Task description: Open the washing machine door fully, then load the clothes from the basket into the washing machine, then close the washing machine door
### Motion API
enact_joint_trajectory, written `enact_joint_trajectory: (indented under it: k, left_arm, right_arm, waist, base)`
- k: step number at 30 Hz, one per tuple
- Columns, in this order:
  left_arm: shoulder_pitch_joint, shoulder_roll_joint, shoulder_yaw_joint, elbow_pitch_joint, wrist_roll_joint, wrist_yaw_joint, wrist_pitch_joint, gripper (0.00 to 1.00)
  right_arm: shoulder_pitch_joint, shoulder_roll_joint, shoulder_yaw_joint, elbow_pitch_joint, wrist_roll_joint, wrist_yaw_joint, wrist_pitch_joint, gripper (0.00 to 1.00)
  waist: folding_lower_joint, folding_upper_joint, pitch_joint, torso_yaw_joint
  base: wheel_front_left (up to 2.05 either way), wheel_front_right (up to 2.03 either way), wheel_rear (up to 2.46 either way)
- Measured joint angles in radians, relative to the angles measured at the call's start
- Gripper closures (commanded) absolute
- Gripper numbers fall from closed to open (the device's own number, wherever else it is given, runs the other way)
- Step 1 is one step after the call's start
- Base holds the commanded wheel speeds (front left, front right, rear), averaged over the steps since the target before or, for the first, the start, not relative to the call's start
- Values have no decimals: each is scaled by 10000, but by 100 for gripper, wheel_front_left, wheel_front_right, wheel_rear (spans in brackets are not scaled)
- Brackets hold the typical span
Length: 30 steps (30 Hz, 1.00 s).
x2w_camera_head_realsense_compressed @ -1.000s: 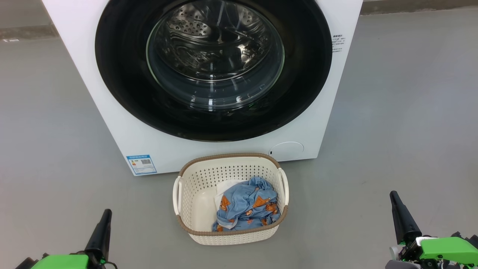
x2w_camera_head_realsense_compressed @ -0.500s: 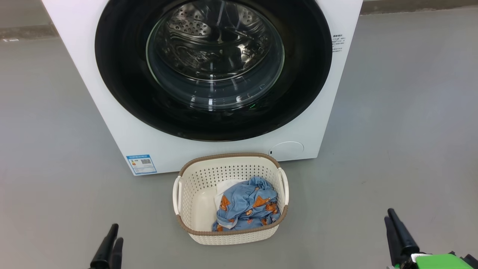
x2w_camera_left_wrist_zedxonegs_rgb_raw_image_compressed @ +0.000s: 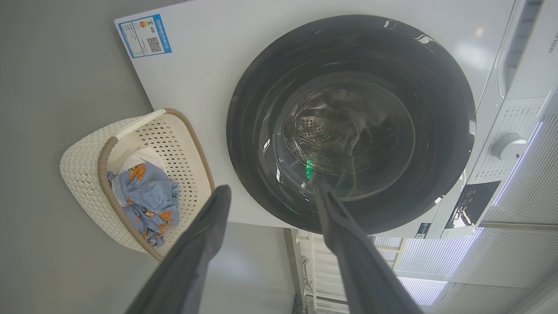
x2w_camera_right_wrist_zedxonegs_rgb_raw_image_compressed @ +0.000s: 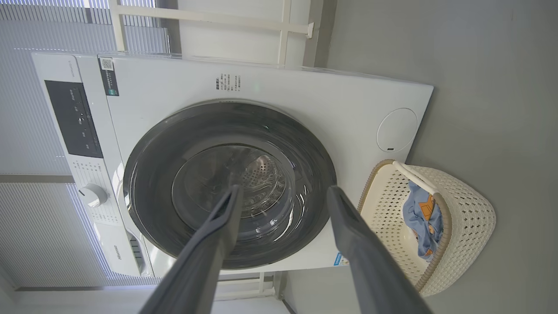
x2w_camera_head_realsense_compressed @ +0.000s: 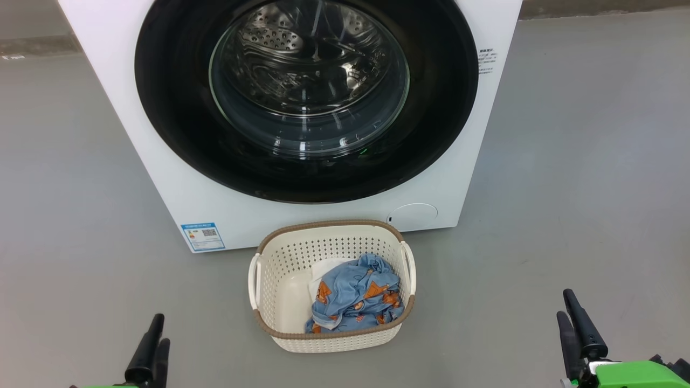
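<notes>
The washing machine (x2w_camera_head_realsense_compressed: pixel 161 205) stands ahead with the washing machine door (x2w_camera_head_realsense_compressed: pixel 172 108) shut flat against its front, the steel drum visible through the glass. On the floor in front sits the basket (x2w_camera_head_realsense_compressed: pixel 331 337), holding the clothes (x2w_camera_head_realsense_compressed: pixel 356 296): blue bear-print fabric over a white piece. My left gripper (x2w_camera_head_realsense_compressed: pixel 160 330) hangs low at the left and my right gripper (x2w_camera_head_realsense_compressed: pixel 564 304) low at the right, both well short of the basket. In the wrist views the left gripper (x2w_camera_left_wrist_zedxonegs_rgb_raw_image_compressed: pixel 272 188) and the right gripper (x2w_camera_right_wrist_zedxonegs_rgb_raw_image_compressed: pixel 284 188) are open and hold nothing.
A blue label sticker (x2w_camera_head_realsense_compressed: pixel 202 236) and a small round flap (x2w_camera_head_realsense_compressed: pixel 414 215) mark the machine's lower front. The control panel and knob (x2w_camera_right_wrist_zedxonegs_rgb_raw_image_compressed: pixel 91 195) sit along its top. Grey floor (x2w_camera_head_realsense_compressed: pixel 566 188) stretches on both sides of the basket.
Both grippers have gone from shut to open. In the head view both have sunk a little toward the bottom edge. Basket, clothes and door have not moved.
</notes>
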Motion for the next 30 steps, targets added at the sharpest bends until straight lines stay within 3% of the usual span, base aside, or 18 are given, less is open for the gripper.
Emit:
enact_joint_trajectory:
  k: [30]
  left_arm:
    - [-245, 694, -662, -31, 3068, -4, -880, 0]
  right_arm:
    - [-541, -90, 447, 102, -4485, 0, -851, 0]
  waist:
    - [0, 0, 58, -20]
  base:
    - [0, 0, 0]
